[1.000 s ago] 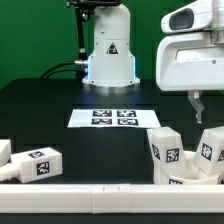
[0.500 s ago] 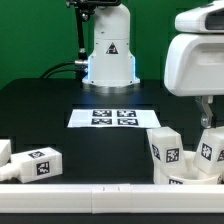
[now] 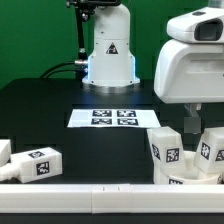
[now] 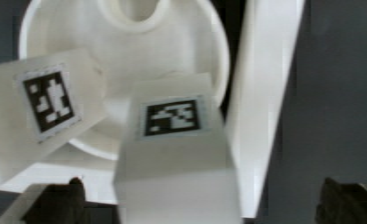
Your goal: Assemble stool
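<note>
- Fingers point(image 4: 349, 203) stand open and grasp nothing. A tagged leg point(image 4: 175, 135) sits between them in the wrist view, not yet touched.
- That leg rests against the seat point(image 4: 95, 50), with a second leg point(image 4: 52, 100) just beside it. In the exterior view this cluster sits at the right near edge of the tabletop point(image 3: 50, 105). The target is probably the leg farther to the exterior view's right, though the arm point(image 3: 195, 65) hides too much to be sure.
- Step in hand, as I judge it: closing in on the leg for a pick.
- To do it well, keep the leg centred between the fingers and come down straight. Both fingers should meet opposite flat faces together, so the leg neither twists nor tips.
- Watch the second leg and the seat rim: a finger landing on either would shove the whole cluster.
- Take hold low enough for a firm grip, then lift straight up clear of the seat before any sideways move.
- Against the earlier frames, the arm has barely changed place and still hangs over the cluster. The fingers were just as wide then. Legs, seat and marker board point(image 3: 112, 117) lie where they were.
</note>
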Available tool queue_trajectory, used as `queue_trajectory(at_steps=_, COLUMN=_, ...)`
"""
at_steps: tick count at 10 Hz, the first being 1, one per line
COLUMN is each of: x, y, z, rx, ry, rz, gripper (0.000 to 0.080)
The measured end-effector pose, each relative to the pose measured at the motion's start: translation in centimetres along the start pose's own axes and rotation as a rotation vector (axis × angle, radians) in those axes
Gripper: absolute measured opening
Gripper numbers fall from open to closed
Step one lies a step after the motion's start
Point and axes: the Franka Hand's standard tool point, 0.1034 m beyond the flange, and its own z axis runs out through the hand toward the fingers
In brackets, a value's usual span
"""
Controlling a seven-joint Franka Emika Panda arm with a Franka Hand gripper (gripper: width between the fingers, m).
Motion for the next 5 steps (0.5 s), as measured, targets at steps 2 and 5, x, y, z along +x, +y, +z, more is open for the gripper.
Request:
queue_trajectory(at_steps=2, x=0.0, y=0.4, z=0.1, rx=0.000, ry=0.000, rz=0.021, gripper=0.0649)
queue_trajectory(at_steps=5, x=-0.2, y=0.6, z=1.4, rx=-0.007, ry=-0.015, rz=0.079, gripper=0.0649)
